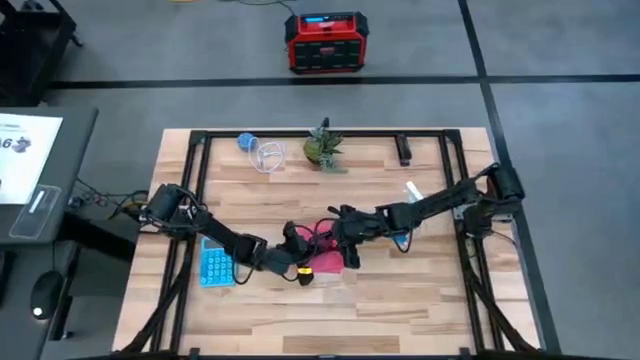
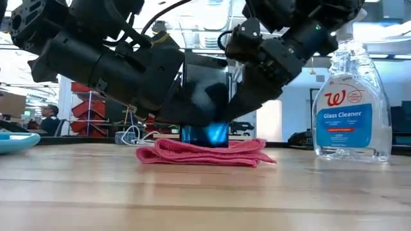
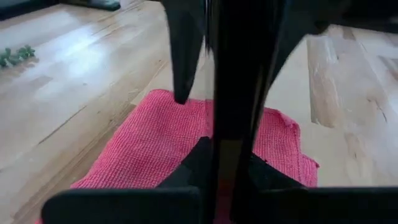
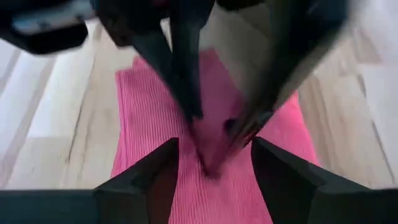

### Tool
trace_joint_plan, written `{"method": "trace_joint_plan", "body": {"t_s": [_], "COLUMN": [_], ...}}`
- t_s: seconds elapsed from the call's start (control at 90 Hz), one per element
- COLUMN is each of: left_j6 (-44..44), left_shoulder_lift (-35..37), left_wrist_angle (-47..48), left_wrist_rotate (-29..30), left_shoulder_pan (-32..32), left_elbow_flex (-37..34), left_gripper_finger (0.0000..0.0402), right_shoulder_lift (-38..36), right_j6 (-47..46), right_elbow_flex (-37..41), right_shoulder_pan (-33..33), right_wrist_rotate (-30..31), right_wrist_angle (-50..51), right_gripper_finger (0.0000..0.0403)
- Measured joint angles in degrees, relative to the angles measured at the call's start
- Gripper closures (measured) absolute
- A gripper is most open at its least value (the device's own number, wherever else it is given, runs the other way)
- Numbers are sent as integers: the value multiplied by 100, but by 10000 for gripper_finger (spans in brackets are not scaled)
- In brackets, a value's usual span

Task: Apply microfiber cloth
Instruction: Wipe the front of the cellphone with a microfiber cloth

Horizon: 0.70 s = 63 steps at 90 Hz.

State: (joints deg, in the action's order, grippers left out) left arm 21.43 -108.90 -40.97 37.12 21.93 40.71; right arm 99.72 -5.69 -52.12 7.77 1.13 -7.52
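Note:
The pink microfiber cloth [image 1: 326,264] [image 2: 199,153] lies folded in several layers on the wooden table near its middle. A black phone [image 2: 205,133] with a blue-lit screen stands on edge over the cloth, its lower edge at the cloth's top. My left gripper [image 1: 298,264] [image 3: 229,155] reaches in from the left and is shut on the phone. My right gripper [image 1: 346,248] [image 4: 214,149] comes from the right and is open, its fingers spread over the cloth [image 4: 149,106] beside the phone. My left gripper pinches the phone's two flat faces [image 3: 230,140] between its two fingers, with the phone seen edge-on running away from them. The phone stays upright on edge over the pink cloth [image 3: 143,143]. My right gripper: its fingers [image 3: 181,56] flank the phone's far part, and I cannot tell whether they touch it.
A glass cleaner spray bottle [image 2: 352,102] stands to the right of the cloth. A light blue calculator [image 1: 215,263] lies under the left arm. A small plant [image 1: 323,148] and a coiled white cable lie at the far edge. Bare wood lies toward the near edge.

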Motion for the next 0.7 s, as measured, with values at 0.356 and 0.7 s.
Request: {"method": "trace_joint_plan", "body": {"t_s": [0.356, 0.7], "left_j6": [-39, -149], "left_shoulder_lift": [0, 66], "left_wrist_angle": [-58, 6], "left_wrist_rotate": [26, 2], "left_shoulder_pan": [29, 55], "left_elbow_flex": [0, 6], "left_gripper_finger": [387, 242], "right_shoulder_lift": [-4, -4], "right_j6": [162, -204], "right_elbow_flex": [2, -1093], "right_shoulder_pan": [51, 220], "right_wrist_rotate": [-172, 274], "right_wrist_angle": [-83, 2135], "right_gripper_finger": [385, 385]}}
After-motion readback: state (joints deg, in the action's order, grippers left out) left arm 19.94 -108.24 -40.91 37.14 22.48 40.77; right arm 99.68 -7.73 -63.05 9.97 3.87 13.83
